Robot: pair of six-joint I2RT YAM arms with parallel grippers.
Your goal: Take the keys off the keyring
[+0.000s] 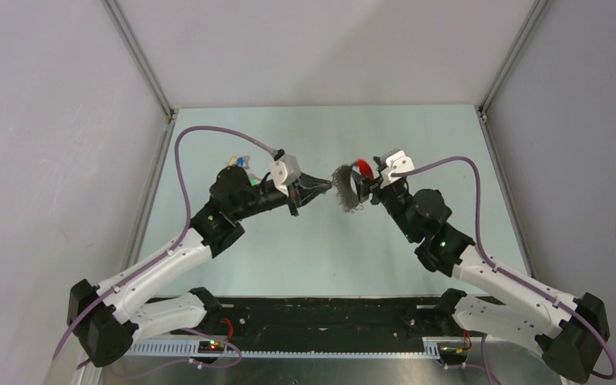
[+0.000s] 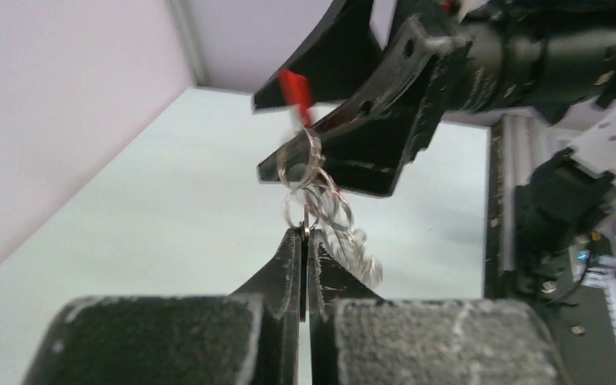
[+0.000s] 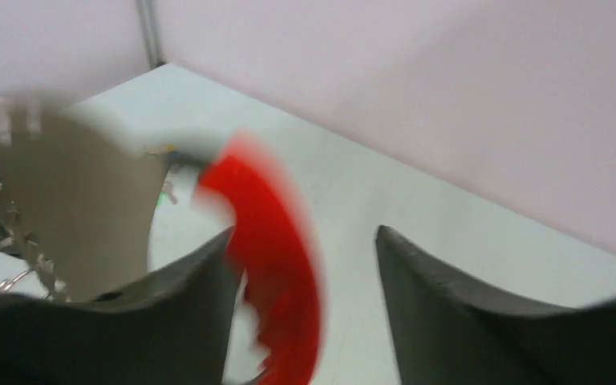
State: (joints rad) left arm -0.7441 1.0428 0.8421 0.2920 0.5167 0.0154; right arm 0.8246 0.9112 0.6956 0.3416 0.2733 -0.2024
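- Pale green worktop [image 1: 329, 257] boxed in by plain grey walls.
- The left claw [image 2: 305, 234] is closed tight and pinches a wire ring [image 2: 294, 215] just under the right claw [image 3: 305, 231].
- The right claw's jaws stand apart around the red keyring [image 3: 277, 265]; I cannot tell whether they grip it.
- The keys [image 1: 345, 195] lie on the worktop, so removal looks largely done.

A pale green table [image 1: 321, 257] is seen, with grey walls around it. On its far left part, a small cluster of coloured-headed keys [image 1: 237, 161] is laid — directly on the surface.
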